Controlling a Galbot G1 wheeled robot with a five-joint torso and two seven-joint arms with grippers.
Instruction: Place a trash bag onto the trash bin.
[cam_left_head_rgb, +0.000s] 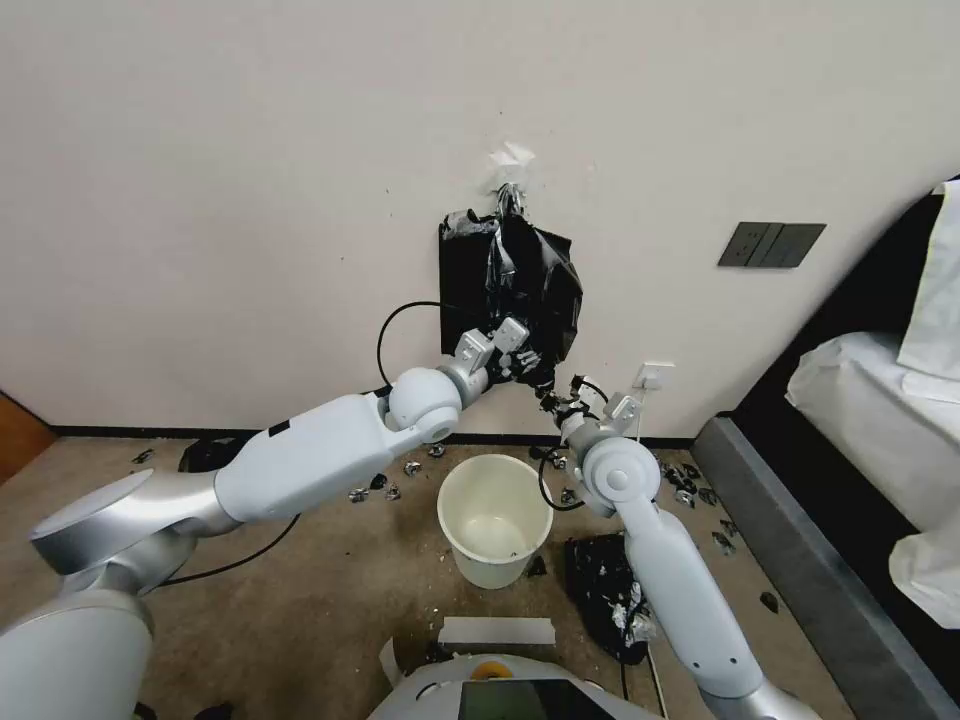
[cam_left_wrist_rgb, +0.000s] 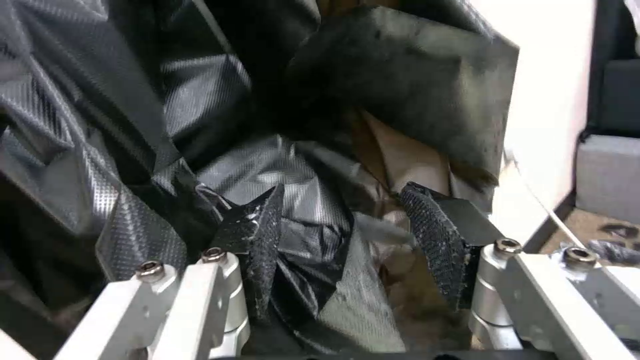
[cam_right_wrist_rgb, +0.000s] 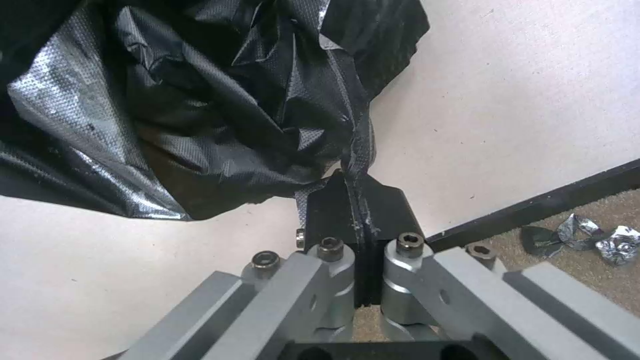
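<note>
While the trash bag (cam_left_head_rgb: 535, 285) hangs crumpled against the wall, its thin glossy black film shows a fine embossed weave and sharp creases. The left tool (cam_left_wrist_rgb: 347, 240) has its textured pads (cam_left_wrist_rgb: 433, 240) spread, with folds of film bunched between them. The right tool (cam_right_wrist_rgb: 357, 215) is pressed together, pinching a twisted strip of the bag's lower edge. Below them on the floor stands the trash bin (cam_left_head_rgb: 495, 520), round, smooth, cream-white and slightly tapered.

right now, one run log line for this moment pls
stage: opening bag on wall | right hand: shut on trash bag lower edge | left hand: open, in bag folds | trash bin: unlined, on floor below
</note>
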